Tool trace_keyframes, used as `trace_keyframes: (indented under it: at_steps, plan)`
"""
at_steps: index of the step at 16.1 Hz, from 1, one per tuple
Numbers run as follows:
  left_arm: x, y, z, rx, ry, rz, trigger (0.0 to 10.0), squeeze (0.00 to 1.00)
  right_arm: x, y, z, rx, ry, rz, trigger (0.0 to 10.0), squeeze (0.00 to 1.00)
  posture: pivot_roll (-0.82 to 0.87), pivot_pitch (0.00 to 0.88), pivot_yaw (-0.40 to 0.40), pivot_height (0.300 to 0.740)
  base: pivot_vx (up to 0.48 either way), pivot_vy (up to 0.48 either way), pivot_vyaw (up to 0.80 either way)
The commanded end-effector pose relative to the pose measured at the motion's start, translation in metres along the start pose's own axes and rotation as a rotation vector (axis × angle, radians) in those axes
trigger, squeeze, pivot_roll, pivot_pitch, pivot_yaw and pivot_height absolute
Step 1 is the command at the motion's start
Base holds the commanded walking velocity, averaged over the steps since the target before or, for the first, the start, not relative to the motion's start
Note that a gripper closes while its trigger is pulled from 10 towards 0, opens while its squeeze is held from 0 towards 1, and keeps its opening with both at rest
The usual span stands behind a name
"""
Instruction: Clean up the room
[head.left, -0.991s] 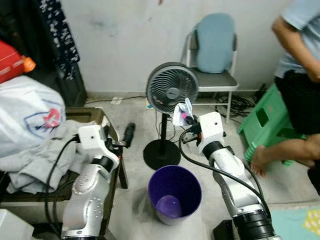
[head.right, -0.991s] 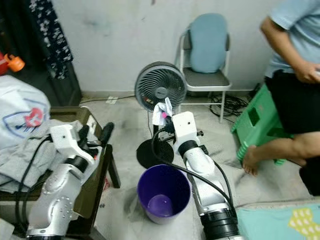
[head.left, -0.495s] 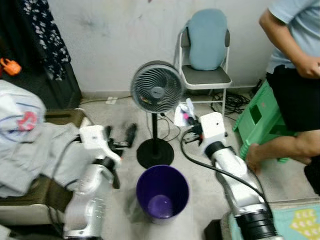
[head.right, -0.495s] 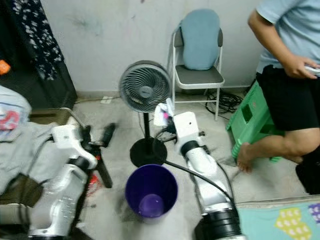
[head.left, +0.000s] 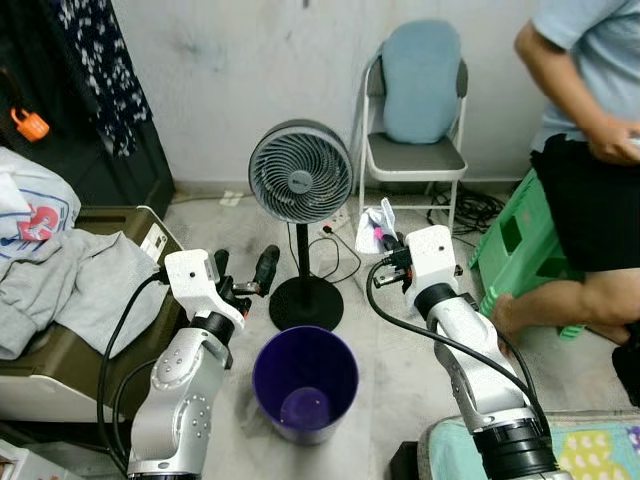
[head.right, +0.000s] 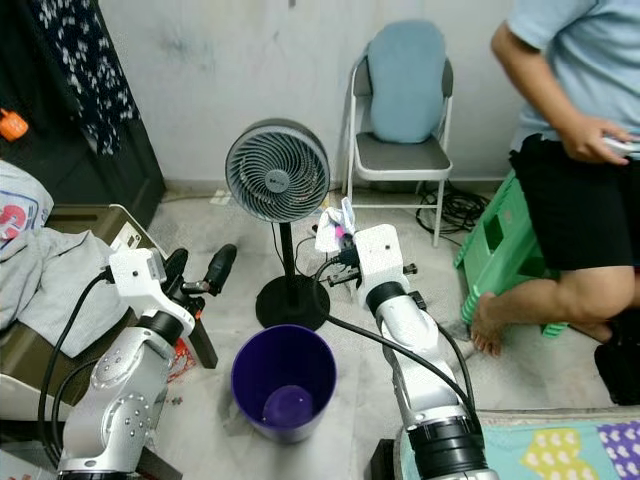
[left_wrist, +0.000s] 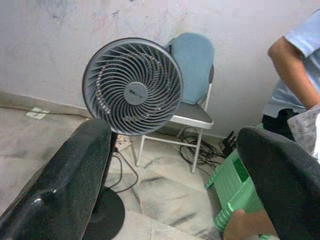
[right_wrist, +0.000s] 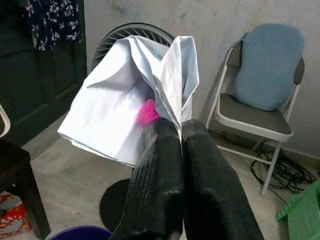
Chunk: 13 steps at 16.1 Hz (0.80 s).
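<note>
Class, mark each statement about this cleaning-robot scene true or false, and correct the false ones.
1. The right tool is shut on a crumpled white wrapper. True.
2. The left tool holds a cloth. False: its fingers are open and hold nothing.
3. The purple bin stands on the floor between the two arms. True.
4. The fan lies tipped over. False: it stands upright on its round base.
5. A blue cushion rests on the folding chair. True.
</note>
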<state>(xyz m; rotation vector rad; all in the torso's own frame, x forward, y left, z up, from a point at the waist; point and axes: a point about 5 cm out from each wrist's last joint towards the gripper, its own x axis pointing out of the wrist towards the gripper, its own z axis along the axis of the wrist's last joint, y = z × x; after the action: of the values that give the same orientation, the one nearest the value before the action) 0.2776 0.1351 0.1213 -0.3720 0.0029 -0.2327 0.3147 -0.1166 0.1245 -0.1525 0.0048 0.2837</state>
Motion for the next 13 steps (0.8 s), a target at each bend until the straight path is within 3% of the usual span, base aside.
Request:
trace_keyframes:
  at_steps: [1,3,11,13]
  plan:
    - [-0.0011,0.0009,0.0054,0.012,-0.022,-0.008,10.0,0.0,0.0023,0.0028,0.0035,0.001,-0.014,0.004,10.0,0.0,-0.19,0.0,0.006,0.74,0.0,0.0,0.0]
    - [-0.0011,0.0006,0.0066,0.007,-0.03,-0.016,10.0,0.0,0.0024,0.0027,0.0032,0.005,-0.012,0.0,10.0,0.0,-0.19,0.0,0.007,0.74,0.131,0.0,0.0]
    - [-0.0008,0.0001,0.0066,0.012,-0.035,-0.022,10.0,0.0,0.0032,0.0029,0.0031,0.003,-0.012,0.004,10.0,0.0,-0.19,0.0,0.006,0.74,0.284,0.38,0.0]
    - [-0.0008,0.0002,0.0061,0.009,-0.031,-0.019,10.0,0.0,0.0029,0.0029,0.002,0.002,-0.01,0.004,10.0,0.0,-0.19,0.0,0.004,0.74,0.0,0.0,0.0]
